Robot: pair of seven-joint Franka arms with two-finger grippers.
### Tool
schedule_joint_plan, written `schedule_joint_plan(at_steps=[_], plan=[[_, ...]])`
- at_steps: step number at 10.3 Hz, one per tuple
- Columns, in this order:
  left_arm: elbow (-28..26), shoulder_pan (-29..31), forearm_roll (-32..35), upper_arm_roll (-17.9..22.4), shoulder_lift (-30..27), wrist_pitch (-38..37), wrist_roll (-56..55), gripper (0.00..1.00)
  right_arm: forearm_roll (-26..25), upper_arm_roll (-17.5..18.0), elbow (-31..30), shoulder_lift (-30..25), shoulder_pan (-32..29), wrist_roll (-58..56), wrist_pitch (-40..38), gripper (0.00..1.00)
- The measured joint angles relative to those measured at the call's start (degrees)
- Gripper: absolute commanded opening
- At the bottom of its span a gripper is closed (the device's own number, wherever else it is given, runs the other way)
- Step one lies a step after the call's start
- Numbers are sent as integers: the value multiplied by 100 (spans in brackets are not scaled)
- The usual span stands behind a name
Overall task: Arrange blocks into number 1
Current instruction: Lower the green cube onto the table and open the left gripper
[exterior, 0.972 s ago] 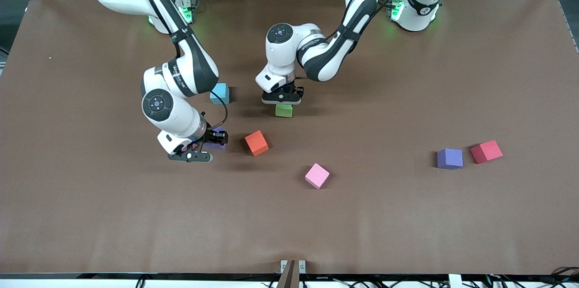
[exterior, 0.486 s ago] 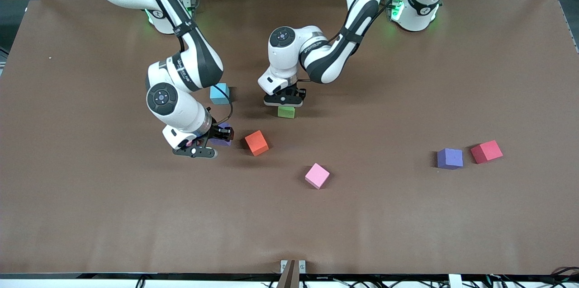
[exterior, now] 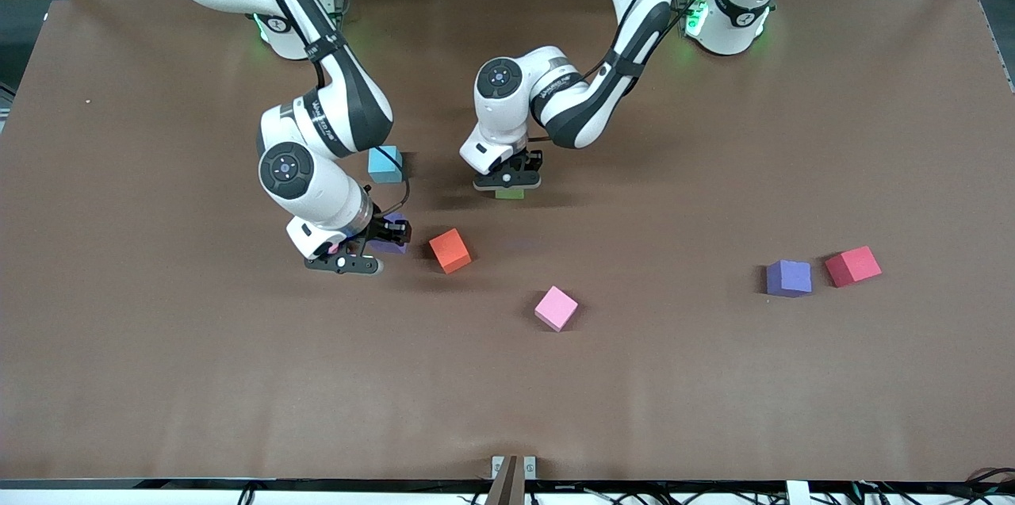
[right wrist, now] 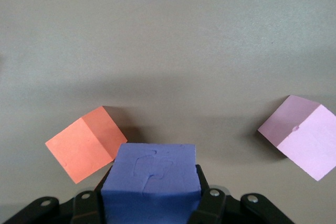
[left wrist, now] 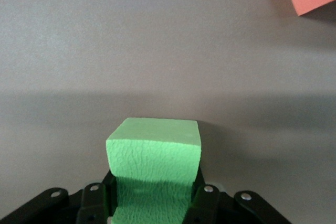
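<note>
My left gripper [exterior: 509, 185] is shut on a green block [exterior: 510, 193], low over the table's middle; in the left wrist view the green block [left wrist: 155, 163] fills the gap between the jaws of the left gripper [left wrist: 155, 205]. My right gripper [exterior: 379, 245] is shut on a purple block [exterior: 390, 240], beside an orange block [exterior: 450, 250]. The right wrist view shows this purple block [right wrist: 151, 179] held in the right gripper [right wrist: 152, 205], with the orange block [right wrist: 84, 148] and a pink block [right wrist: 299, 135] on the table past it.
A light blue block [exterior: 385, 164] sits between the two arms' hands. The pink block [exterior: 556, 307] lies nearer the front camera. A second purple block [exterior: 788, 277] and a red block [exterior: 852, 265] lie together toward the left arm's end.
Both grippers have shifted a little toward the left arm's end with their blocks. The left hand now covers more of the green block. The loose blocks have not moved.
</note>
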Motion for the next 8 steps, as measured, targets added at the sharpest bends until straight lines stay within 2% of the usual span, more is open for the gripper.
schedule_joint_plan(at_steps=[1, 5, 6, 8], plan=[[4, -15, 0, -6, 0, -36, 3, 100, 0, 0, -8, -13, 18, 1, 0, 53], [70, -71, -28, -2, -85, -42, -123, 100, 1, -1, -44, -50, 51, 4, -4, 53], [120, -77, -28, 91, -281, -100, -399, 100, 2, -1, -51, -53, 70, 20, -5, 53], [156, -49, -28, 545, -775, -327, -563, 100, 3, -2, -62, -64, 173, 182, -6, 53]])
